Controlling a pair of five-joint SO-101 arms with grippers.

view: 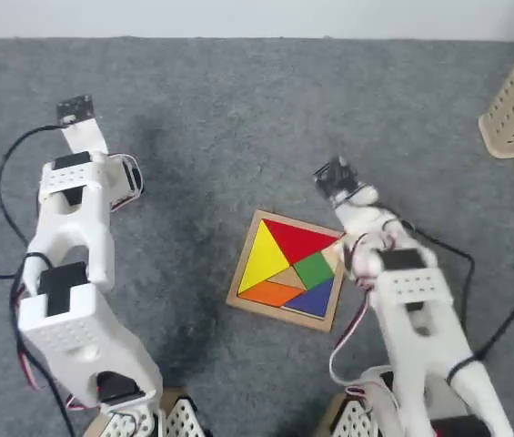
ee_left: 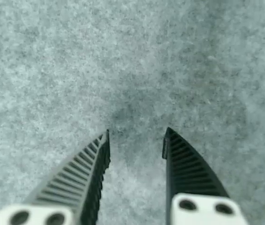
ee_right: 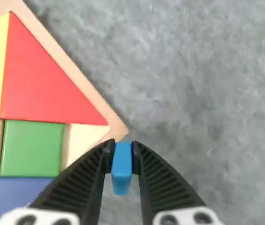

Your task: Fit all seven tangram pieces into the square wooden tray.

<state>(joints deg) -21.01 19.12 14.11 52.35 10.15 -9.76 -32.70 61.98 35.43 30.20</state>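
Right gripper [ee_right: 121, 146] clamps blue piece [ee_right: 121, 171] at tray [ee_right: 76, 77] right corner. Left gripper [ee_left: 137, 136] jaws apart over carpet [ee_left: 123, 56], far left.

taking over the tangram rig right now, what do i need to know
Left end effector: open, empty, over the carpet.
Right end effector: shut on the light blue piece, at a corner of the tray.
Done: yellow piece, red piece, green piece, orange piece and dark blue piece lie in the tray.
To do: seat the light blue piece, probably in the bare gap beside green. The wood-toned patch on green's other side may be another gap; cannot tell.
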